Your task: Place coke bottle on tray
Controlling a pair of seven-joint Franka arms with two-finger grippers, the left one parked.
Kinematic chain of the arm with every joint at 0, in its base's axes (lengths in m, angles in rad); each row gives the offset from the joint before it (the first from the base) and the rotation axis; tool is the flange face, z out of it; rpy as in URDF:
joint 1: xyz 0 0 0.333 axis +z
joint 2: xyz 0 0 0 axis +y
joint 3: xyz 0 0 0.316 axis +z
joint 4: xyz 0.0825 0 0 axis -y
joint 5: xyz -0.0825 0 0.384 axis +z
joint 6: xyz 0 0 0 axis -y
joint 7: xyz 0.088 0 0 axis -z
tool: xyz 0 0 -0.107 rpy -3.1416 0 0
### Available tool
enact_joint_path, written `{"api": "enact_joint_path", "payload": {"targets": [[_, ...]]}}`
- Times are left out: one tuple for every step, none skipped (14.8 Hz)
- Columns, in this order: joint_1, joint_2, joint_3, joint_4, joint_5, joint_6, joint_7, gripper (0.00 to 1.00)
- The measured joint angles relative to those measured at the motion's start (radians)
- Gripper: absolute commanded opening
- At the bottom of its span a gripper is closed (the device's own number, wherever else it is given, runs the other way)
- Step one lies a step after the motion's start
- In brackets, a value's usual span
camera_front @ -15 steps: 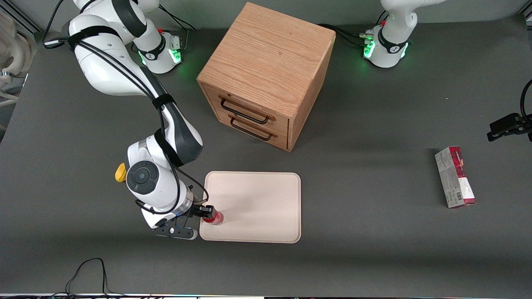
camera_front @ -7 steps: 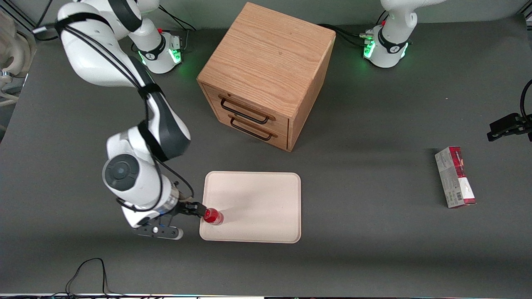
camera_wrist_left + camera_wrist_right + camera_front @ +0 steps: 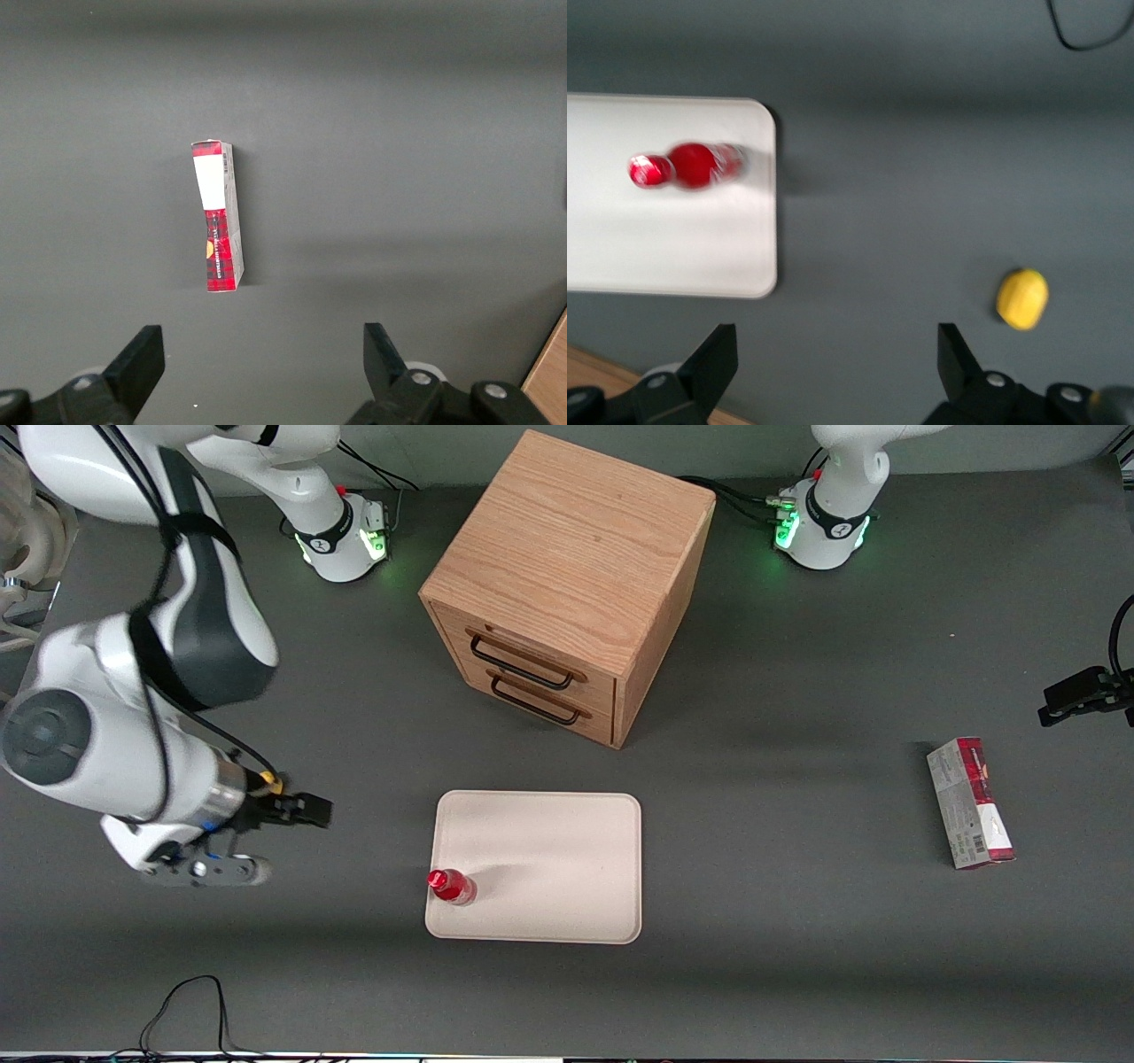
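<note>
The gripper [image 3: 306, 811] hangs over bare table [image 3: 797, 974], well apart from the tray [image 3: 549, 841] toward the working arm's end. Its jaws stand open with nothing between them, as the wrist view shows with both fingers [image 3: 713, 359] spread wide. In the front view the yellow lump [image 3: 275, 784] is almost wholly hidden by the wrist, only a sliver showing just beside the gripper; the right wrist view shows it whole [image 3: 1022, 298], lying on the table well clear of the tray.

The coke bottle [image 3: 452, 886] stands upright on the tray, close to the tray corner nearest the front camera and the working arm, just inside the rim. In the right wrist view it is blurred [image 3: 687, 166] and the tray [image 3: 673, 239] is cut off.

The rest of the tray is bare. The wooden cabinet [image 3: 567, 584] sits farther from the camera than the tray, with a strip of table between. The red-and-grey carton [image 3: 970, 802] lies far from the tray, toward the parked arm's end.
</note>
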Motion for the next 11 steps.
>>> {"api": "enact_joint_path", "payload": {"targets": [[-0.001, -0.068, -0.030, -0.066, 0.012, -0.002, -0.036, 1.00], [-0.001, -0.137, -0.055, -0.131, 0.016, -0.006, -0.056, 1.00], [-0.002, -0.207, -0.073, -0.192, 0.018, -0.010, -0.062, 1.00], [-0.002, -0.273, -0.086, -0.247, 0.018, -0.012, -0.062, 1.00], [-0.001, -0.335, -0.098, -0.295, 0.019, -0.013, -0.062, 1.00], [0.000, -0.387, -0.112, -0.329, 0.019, -0.018, -0.063, 1.00], [0.000, -0.428, -0.127, -0.350, 0.019, -0.037, -0.066, 1.00], [0.000, -0.460, -0.138, -0.363, 0.019, -0.059, -0.070, 1.00], [0.000, -0.481, -0.144, -0.371, 0.019, -0.073, -0.070, 1.00], [0.000, -0.494, -0.145, -0.377, 0.019, -0.078, -0.070, 1.00], [0.001, -0.498, -0.145, -0.381, 0.019, -0.078, -0.070, 1.00]]}}
